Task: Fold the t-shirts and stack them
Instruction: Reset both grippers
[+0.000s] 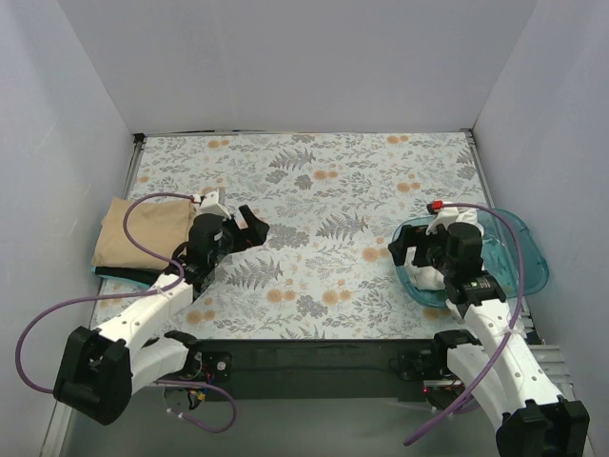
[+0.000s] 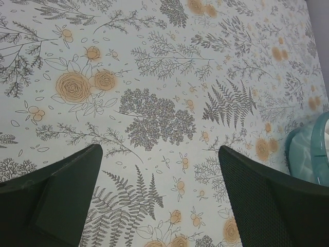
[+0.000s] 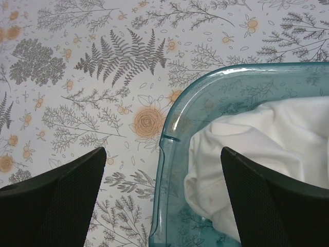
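A folded tan t-shirt (image 1: 138, 233) lies at the table's left edge on top of a dark t-shirt (image 1: 122, 274), of which only an edge shows. A crumpled white t-shirt (image 3: 267, 139) lies in the teal tub (image 3: 175, 118) at the right. My left gripper (image 1: 255, 228) hangs open to the right of the folded pile, over bare floral covering (image 2: 159, 77), with nothing between its fingers (image 2: 61, 195). My right gripper (image 3: 163, 150) stands open over the tub's left rim, one finger above the covering and the other above the white cloth.
The teal tub (image 1: 528, 257) sits at the right edge of the table, and its corner shows in the left wrist view (image 2: 308, 154). Grey walls close in the table on three sides. Purple cables loop off both arms.
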### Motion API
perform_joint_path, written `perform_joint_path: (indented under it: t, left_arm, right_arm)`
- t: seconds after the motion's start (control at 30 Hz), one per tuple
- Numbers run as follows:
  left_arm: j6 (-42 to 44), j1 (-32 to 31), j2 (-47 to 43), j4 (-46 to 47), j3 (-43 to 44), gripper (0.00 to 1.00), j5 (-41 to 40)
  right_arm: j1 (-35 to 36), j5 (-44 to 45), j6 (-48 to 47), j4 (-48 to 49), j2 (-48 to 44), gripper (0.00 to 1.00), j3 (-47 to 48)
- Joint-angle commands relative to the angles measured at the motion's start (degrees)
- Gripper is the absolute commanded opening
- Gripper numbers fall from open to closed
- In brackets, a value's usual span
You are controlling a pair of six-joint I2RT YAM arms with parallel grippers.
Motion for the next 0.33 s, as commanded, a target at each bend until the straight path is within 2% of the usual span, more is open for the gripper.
perform_joint_path:
  t: [0.0, 0.1, 0.3]
  left_arm:
    - [0.69, 0.15, -3.13, -4.27, -0.18, 0.96, -2.42]
    - [0.78, 0.15, -3.66, -7.7, 0.78, 0.96, -4.1]
    - [0.17, 0.15, -5.5, -7.8, 1.04, 0.96, -2.88]
  right_arm:
    - [-0.24, -1.17, -1.11, 3.47, -1.37, 0.98, -0.34]
    - [-0.24, -2.23, -1.2, 3.64, -1.99, 0.98, -0.34]
    - [-0.24, -1.53, 0.03, 3.82, -4.97, 0.98, -1.4]
